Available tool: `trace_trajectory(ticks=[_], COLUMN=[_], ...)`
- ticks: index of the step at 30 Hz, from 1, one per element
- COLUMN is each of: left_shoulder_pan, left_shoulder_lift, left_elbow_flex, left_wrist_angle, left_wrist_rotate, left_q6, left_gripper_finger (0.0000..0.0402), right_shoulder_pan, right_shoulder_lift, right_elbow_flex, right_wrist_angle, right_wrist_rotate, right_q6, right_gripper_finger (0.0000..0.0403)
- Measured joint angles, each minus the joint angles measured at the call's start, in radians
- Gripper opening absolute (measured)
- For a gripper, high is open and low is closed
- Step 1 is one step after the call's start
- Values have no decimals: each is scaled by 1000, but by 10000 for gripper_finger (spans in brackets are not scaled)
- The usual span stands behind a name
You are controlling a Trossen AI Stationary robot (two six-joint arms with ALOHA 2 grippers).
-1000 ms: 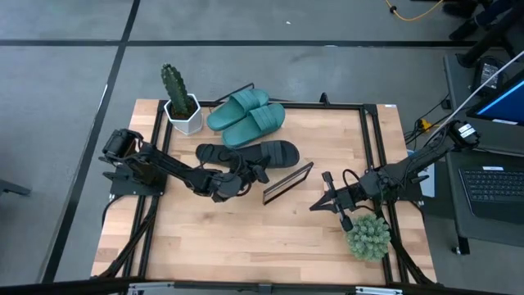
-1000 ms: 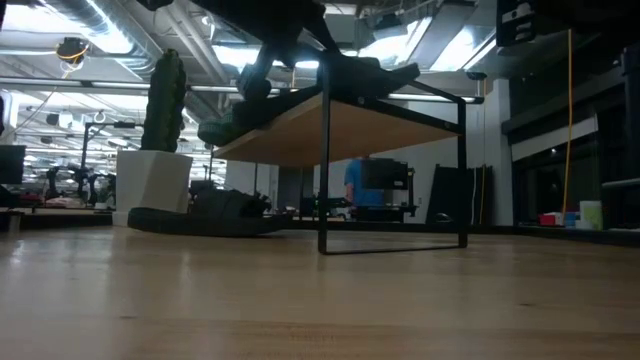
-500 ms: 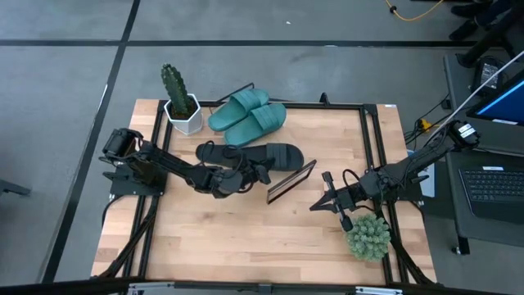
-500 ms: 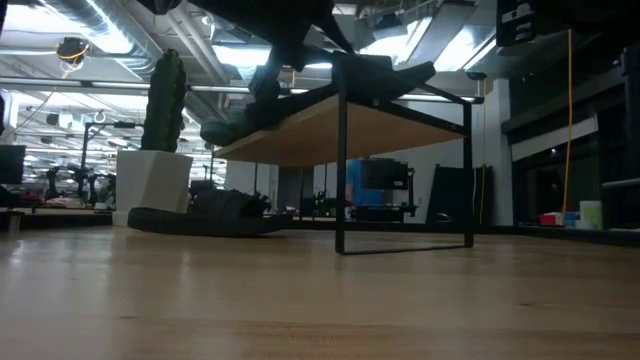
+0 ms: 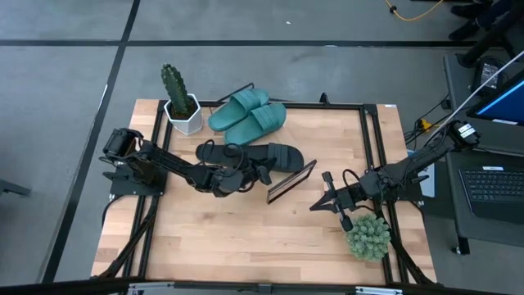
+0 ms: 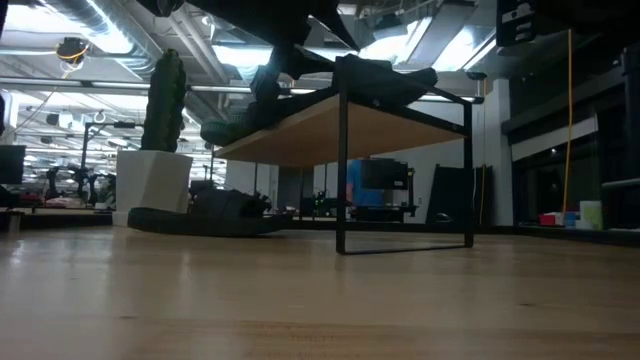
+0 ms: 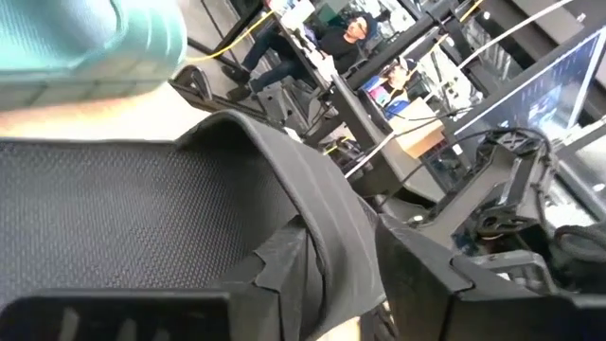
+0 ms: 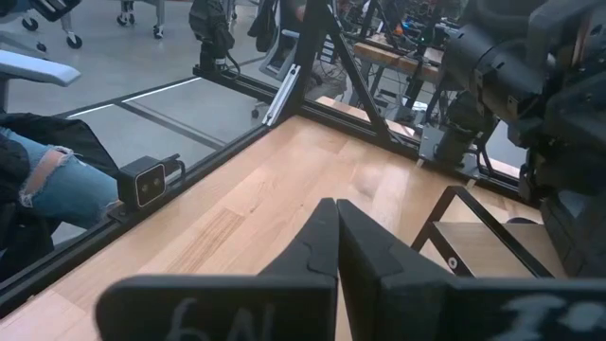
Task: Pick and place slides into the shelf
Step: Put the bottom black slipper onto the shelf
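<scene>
L gripper (image 5: 246, 172) jaws letting go of strap of black slide (image 5: 278, 153), which rests on shelf (image 5: 288, 182) beside teal pair (image 5: 246, 117). Seat sole flat, clear of plank edge, during release. R gripper (image 5: 325, 199) jaws closed, empty, parked over counter (image 5: 246, 238).

Grey concrete floor (image 5: 327, 24) with dark seam lines around light wooden bench (image 5: 246, 238); laptop (image 5: 491, 190) on desk at right; ceiling strip lights (image 6: 100, 45), exposed ducts.
</scene>
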Motion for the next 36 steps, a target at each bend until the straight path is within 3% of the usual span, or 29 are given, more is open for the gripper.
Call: trace_trajectory(ticks=[19,36], left_shoulder_pan=[1,-8], left_shoulder_lift=[-35,-60], left_elbow_flex=[-2,0], left_wrist_angle=[-16,-178], left_wrist_rotate=[-32,-34], left_q6=[243,226], left_gripper_finger=[120,120], right_shoulder_pan=[1,2], right_shoulder_lift=[0,0], right_elbow_flex=[0,1], right_wrist_angle=[7,31], right_wrist_rotate=[-2,-10], right_q6=[27,27], right_gripper_finger=[3,3])
